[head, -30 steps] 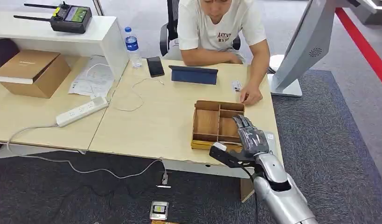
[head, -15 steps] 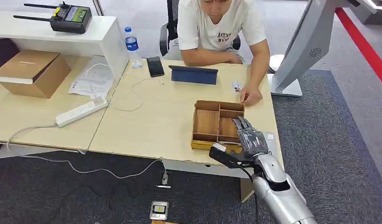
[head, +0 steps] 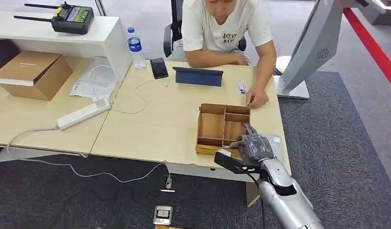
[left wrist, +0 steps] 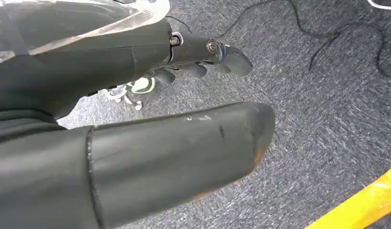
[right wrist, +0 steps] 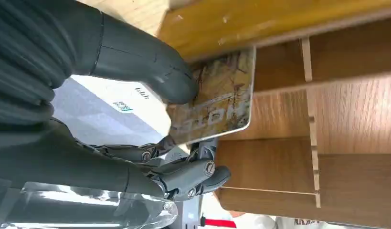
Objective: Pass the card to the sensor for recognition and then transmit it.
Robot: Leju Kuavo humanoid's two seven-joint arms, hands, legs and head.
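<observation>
My right hand (head: 254, 144) pinches the card (right wrist: 216, 101) between thumb and fingers, over the tray's (head: 211, 125) near right corner. My left hand (left wrist: 136, 143) hangs over the carpet (left wrist: 327, 95), fingers loosely apart, holding nothing.

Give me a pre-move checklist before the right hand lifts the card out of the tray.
1. Card pinched by right hand thumb and fingers: ok.
2. Card clear of the wooden tray: not ok, it hangs over a compartment, by the tray's wall.
3. Person's hand clear of the tray: not ok, its fingers are at the tray's far right corner.
4. Sensor location: cannot tell.
5. Left hand out of the way: ok, hanging over carpet.
</observation>
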